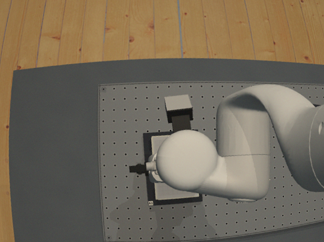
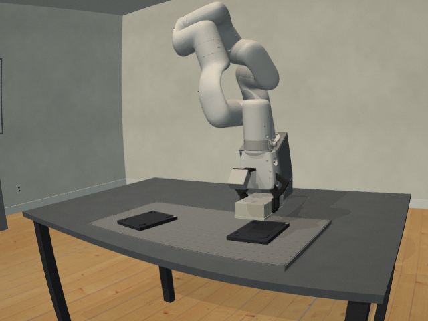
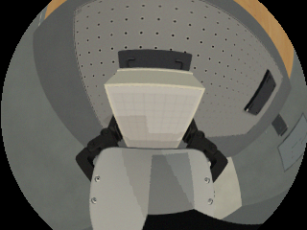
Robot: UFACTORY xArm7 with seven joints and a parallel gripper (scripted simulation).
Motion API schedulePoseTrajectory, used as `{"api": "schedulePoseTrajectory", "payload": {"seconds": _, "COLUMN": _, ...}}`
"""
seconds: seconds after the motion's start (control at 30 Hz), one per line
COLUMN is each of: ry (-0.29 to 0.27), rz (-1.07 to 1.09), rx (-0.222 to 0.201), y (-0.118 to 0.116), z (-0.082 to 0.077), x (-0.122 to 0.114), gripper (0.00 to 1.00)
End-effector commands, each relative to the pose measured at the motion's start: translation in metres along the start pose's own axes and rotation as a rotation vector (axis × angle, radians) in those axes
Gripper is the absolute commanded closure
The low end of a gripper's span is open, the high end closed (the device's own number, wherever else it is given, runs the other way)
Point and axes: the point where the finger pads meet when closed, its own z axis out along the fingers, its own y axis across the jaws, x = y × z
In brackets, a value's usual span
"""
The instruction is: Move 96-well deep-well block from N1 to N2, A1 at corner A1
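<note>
Plain room, wooden floor

A dark grey bench (image 2: 362,221) stands on pine floorboards (image 2: 103,293); cream wall (image 2: 345,86) behind, grey wall (image 2: 62,103) left.

From above, the white arm (image 1: 264,145) reaches in from the right edge over a dark grey tabletop (image 1: 55,136), which stands on a wooden plank floor (image 1: 77,12); a lighter perforated board (image 1: 126,111) lies on the tabletop; the arm's rounded wrist joint (image 1: 186,159) covers most of a pale deep-well block (image 1: 173,195), whose edges show at the joint's left and near sides; under the block lies a black plate nest (image 1: 147,137) with a small white A1 label (image 1: 150,203) at its near left corner; a dark finger (image 1: 136,168) of the hand juts out to the left; a grey box (image 1: 178,103) sits just beyond the joint.
</note>
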Motion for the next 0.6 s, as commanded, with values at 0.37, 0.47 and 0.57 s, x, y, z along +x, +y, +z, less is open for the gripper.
{"api": "schedulePoseTrajectory", "payload": {"seconds": 0.37, "ry": 0.001, "rz": -0.001, "rx": 0.001, "y": -0.001, "z": -0.023, "x": 0.001, "gripper": 1.00}}
{"api": "schedulePoseTrajectory", "payload": {"seconds": 0.47, "ry": 0.001, "rz": -0.001, "rx": 0.001, "y": -0.001, "z": -0.028, "x": 0.001, "gripper": 1.00}}
{"api": "schedulePoseTrajectory", "payload": {"seconds": 0.57, "ry": 0.001, "rz": -0.001, "rx": 0.001, "y": -0.001, "z": -0.033, "x": 0.001, "gripper": 1.00}}
